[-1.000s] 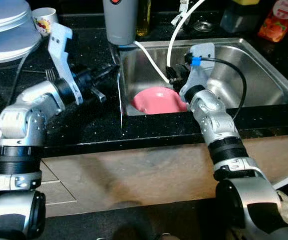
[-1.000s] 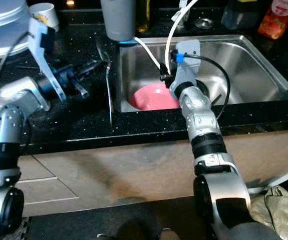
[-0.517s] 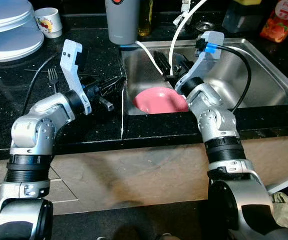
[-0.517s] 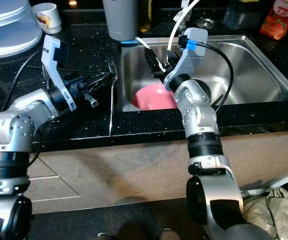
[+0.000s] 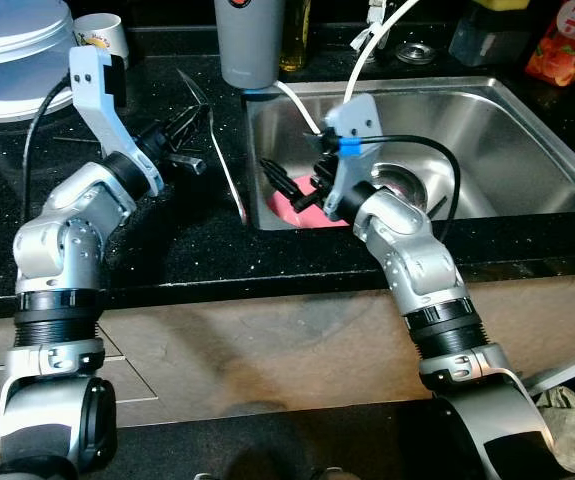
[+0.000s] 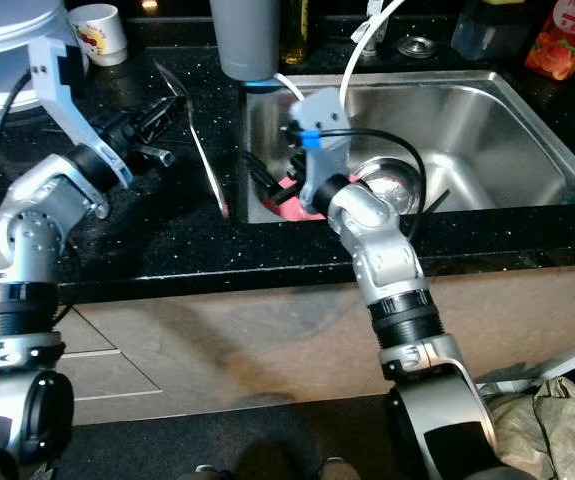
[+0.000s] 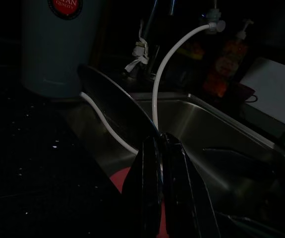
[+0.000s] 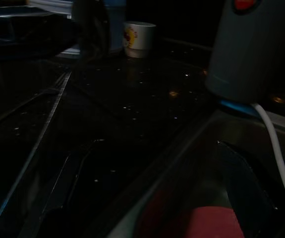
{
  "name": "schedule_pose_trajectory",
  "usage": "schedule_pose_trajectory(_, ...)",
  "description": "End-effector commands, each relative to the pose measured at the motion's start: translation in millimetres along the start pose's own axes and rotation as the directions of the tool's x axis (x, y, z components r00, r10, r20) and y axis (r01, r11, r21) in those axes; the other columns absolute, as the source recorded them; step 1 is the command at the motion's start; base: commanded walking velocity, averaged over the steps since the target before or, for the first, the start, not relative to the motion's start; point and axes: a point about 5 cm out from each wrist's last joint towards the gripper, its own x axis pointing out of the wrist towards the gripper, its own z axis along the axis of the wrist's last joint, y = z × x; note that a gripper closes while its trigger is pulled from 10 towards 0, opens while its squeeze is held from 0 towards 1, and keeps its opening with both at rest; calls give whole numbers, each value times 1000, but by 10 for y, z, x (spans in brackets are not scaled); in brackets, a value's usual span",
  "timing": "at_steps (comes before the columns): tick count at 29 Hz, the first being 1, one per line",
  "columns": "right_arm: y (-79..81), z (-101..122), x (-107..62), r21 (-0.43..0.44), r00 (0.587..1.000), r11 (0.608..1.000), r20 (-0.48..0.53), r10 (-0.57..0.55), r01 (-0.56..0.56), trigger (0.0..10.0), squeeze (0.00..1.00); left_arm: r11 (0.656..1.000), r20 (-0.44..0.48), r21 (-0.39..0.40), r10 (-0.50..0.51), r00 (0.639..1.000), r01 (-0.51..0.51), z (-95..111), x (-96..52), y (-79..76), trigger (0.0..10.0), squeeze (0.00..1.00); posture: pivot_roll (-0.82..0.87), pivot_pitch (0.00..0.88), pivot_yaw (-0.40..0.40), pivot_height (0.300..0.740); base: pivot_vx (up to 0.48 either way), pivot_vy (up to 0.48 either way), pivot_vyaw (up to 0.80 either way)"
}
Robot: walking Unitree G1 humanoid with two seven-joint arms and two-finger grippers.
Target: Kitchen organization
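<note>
My left gripper (image 5: 187, 122) is over the black counter left of the sink, shut on a long metal serving spoon (image 5: 225, 170). The spoon slants from near the grey tumbler toward the counter's front; its broad end (image 7: 113, 101) juts past the fingers (image 7: 149, 198) in the left wrist view. My right gripper (image 5: 292, 185) is over the sink at its left end, open, above a pink bowl (image 5: 289, 212). In the right wrist view its fingers (image 8: 254, 193) are spread wide with the pink bowl (image 8: 201, 223) low between them.
A grey tumbler (image 5: 252, 40) stands at the sink's back-left corner, with a white hose (image 5: 367, 50) curving down into the steel sink (image 5: 507, 140). A white mug (image 5: 102, 30) and covered plates (image 5: 12, 40) sit at the back left. An orange bottle (image 5: 567, 45) is at the back right.
The left gripper has carried the spoon back and left, tilting it across the counter. The right gripper has swung to the sink's left end, over the pink bowl.
</note>
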Motion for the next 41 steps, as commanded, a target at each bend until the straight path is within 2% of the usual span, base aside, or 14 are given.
schedule_pose_trajectory(1, 42, -31, -23, -8, 1000, 1000, -18, 14, -14, 10000, 0, 1000, 15, 7, -13, 1000, 13, 17, 22, -38, 0, 0, -2, 116, -7, 740, 0, 0, 0)
schedule_pose_trajectory(6, 102, 30, -19, -5, 999, 999, -4, 43, -43, 10000, 0, 1000, 8, 18, -8, 1000, 8, -26, 44, -45, 0, 0, -5, 108, -2, 740, 0, 0, 0)
schedule_pose_trajectory(12, 185, 113, -19, 90, 995, 991, 24, 98, -100, 10000, 0, 997, -1, 76, 28, 1000, -28, -56, 75, -10, 0, 0, -5, 108, -1, 740, 0, 0, 0)
schedule_pose_trajectory(14, 223, 152, -31, 144, 988, 978, 34, 151, -154, 10000, 0, 993, 2, 109, 48, 999, -48, -56, 80, 7, 0, 0, -5, 110, -1, 740, 0, 0, 0)
schedule_pose_trajectory(20, 346, 81, -74, 107, 969, 965, -33, 244, -239, 10000, 0, 995, 31, 76, 59, 998, -61, -28, 101, -3, 0, 0, -5, 114, -1, 740, 0, 0, 0)
schedule_pose_trajectory(21, 418, -26, -86, 68, 961, 965, -96, 260, -254, 10000, 0, 997, 40, 66, 44, 998, -47, -25, 121, -44, 0, 0, -4, 116, -2, 740, 0, 0, 0)
schedule_pose_trajectory(22, 418, -26, -86, 68, 961, 965, -96, 260, -254, 10000, 0, 997, 40, 66, 44, 998, -47, -25, 121, -44, 0, 0, -4, 116, -2, 740, 0, 0, 0)
schedule_pose_trajectory(25, 407, -123, -79, -3, 962, 975, -161, 219, -222, 10000, 0, 999, 55, 39, 19, 998, -21, -11, 145, -97, 0, 0, -2, 119, -2, 740, 0, 0, 0)
schedule_pose_trajectory(36, 207, -90, -49, -22, 984, 997, -161, 72, -76, 10000, 0, 999, 29, 33, -36, 999, 35, -39, 125, -163, 0, 0, -3, 120, -2, 740, 0, 0, 0)
schedule_pose_trajectory(37, 173, -75, -44, -9, 988, 999, -150, 43, -45, 6902, 0, 999, 27, 36, -37, 999, 36, -38, 125, -162, 0, 0, -3, 120, -2, 740, 0, 0, 0)
schedule_pose_trajectory(39, 164, -69, -42, -2, 989, 999, -145, 35, -35, 6902, 0, 999, 27, 36, -38, 999, 37, -37, 125, -162, 0, 0, -3, 120, -2, 740, 0, 0, 0)
schedule_pose_trajectory(40, 154, -64, -40, 5, 990, 1000, -140, 27, -27, 0, 0, 999, 27, 37, -37, 999, 36, -35, 125, -162, 0, 0, -2, 120, -2, 740, 0, 0, 0)
schedule_pose_trajectory(41, 148, -61, -37, 9, 990, 1000, -137, 23, -21, 0, 0, 999, 27, 37, -38, 999, 37, -33, 126, -162, 0, 0, -2, 120, -2, 740, 0, 0, 0)
